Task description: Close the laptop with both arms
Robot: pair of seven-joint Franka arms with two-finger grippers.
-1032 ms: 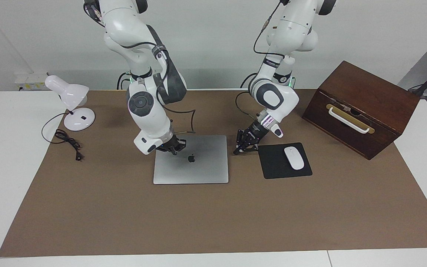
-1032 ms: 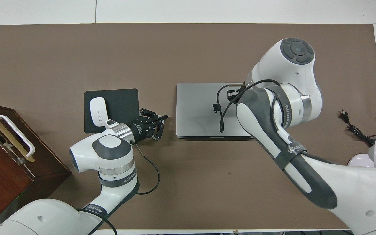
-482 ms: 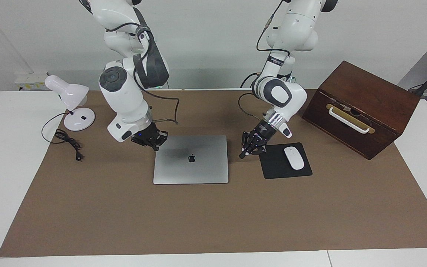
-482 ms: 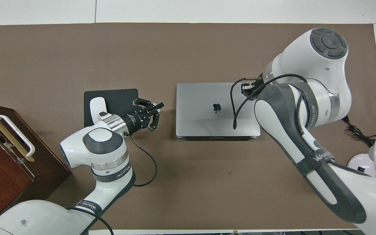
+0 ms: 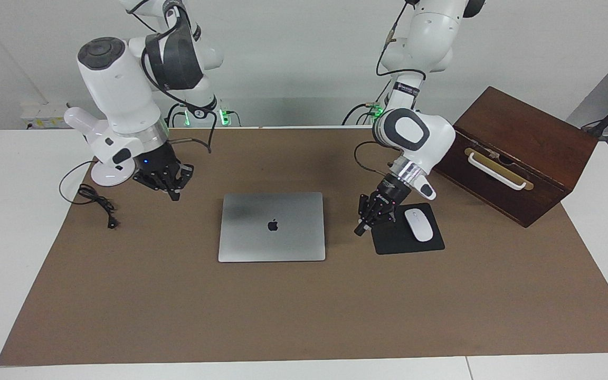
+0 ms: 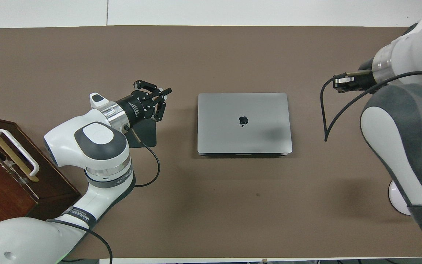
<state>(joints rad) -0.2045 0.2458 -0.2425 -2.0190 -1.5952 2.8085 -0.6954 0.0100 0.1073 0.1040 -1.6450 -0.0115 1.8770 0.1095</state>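
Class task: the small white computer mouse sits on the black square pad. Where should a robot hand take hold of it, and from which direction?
Grip the white oval computer mouse across its two long sides, coming straight down from above. It lies flat on the black square mouse pad, so only its narrow width suits two fingers.

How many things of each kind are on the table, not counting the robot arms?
Laptop: 1
Mouse: 1
Mouse pad: 1
Desk lamp: 1
Wooden box: 1
Total: 5
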